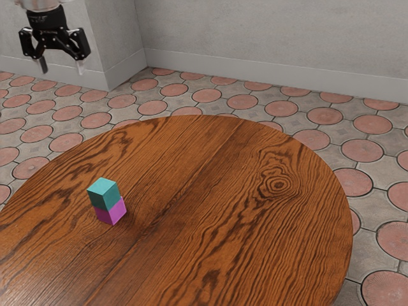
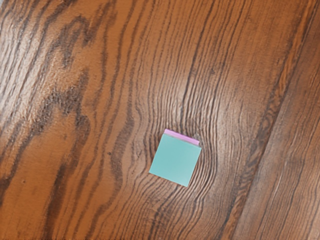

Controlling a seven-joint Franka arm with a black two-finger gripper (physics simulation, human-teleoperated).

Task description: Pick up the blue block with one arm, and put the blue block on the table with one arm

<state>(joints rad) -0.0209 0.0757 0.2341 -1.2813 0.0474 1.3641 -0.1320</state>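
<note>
Blue block [image 1: 103, 193]: on top of the pink block [image 1: 111, 211], teal in tint; I take it for the one the task means
Pink block: on the bench [image 1: 255, 236], under the blue block and peeping out along one side of it
Tool [image 1: 62, 66]: wide, nothing in its grasp, high above the bench and well apart from both blocks
From tool to blue block: well down, and over toward the exterior view's right and lower edge; the wrist view looks down on its top face
Long axis: none to speak of, the top looks about square; its sides sit askew to the wrist camera's frame, so a small turn of the hand may be needed to square up with two opposite sides
Nearer arm: only one, no choice to make
Step in hand: the approach, by my judgement; no lift made
Next move: travel across until over the blue block, then straight down, stopping at the upper block's height
Risk: going too low would pinch the pink block as well; a sideways brush could topple the stack
After that: set the blue block on bare bench beside the pink block
</note>
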